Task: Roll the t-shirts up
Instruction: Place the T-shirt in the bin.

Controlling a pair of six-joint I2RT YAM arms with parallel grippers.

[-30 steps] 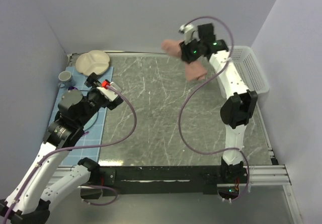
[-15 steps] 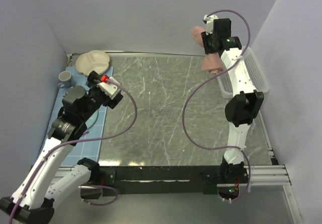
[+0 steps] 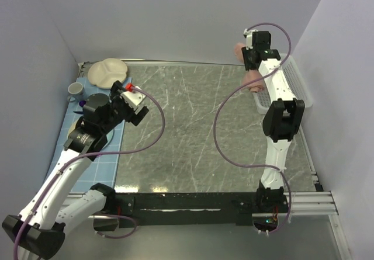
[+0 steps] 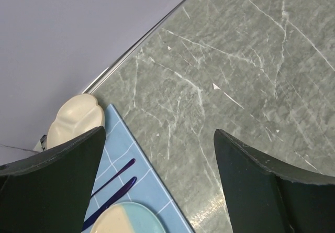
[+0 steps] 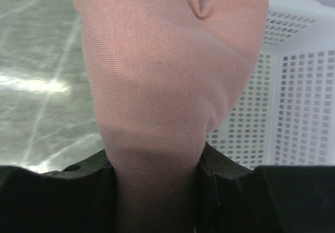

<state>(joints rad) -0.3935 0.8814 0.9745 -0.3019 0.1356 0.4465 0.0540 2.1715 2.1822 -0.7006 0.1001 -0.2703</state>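
Observation:
The salmon-pink t-shirt (image 5: 157,86) is a rolled bundle clamped between my right gripper's jaws (image 5: 157,180), held in the air at the left rim of the white basket (image 5: 293,112). From above, the shirt (image 3: 255,82) shows as pink cloth beside and below the right gripper (image 3: 252,58) at the table's far right corner. Its print is hidden. My left gripper (image 4: 159,154) is open and empty, over the boundary between the blue mat (image 4: 141,191) and the grey table; it also shows in the top view (image 3: 133,105).
A white perforated basket (image 3: 292,82) stands along the right edge. On the blue grid mat (image 3: 105,149) at the left are a cream lobed dish (image 3: 107,72), a small cup (image 3: 76,89), a plate (image 4: 123,220) and dark cutlery (image 4: 112,183). Purple-grey walls enclose the table.
My right gripper has carried the shirt from the far middle of the table rightward to the basket's edge. My left arm has swung slightly right and forward, still open.

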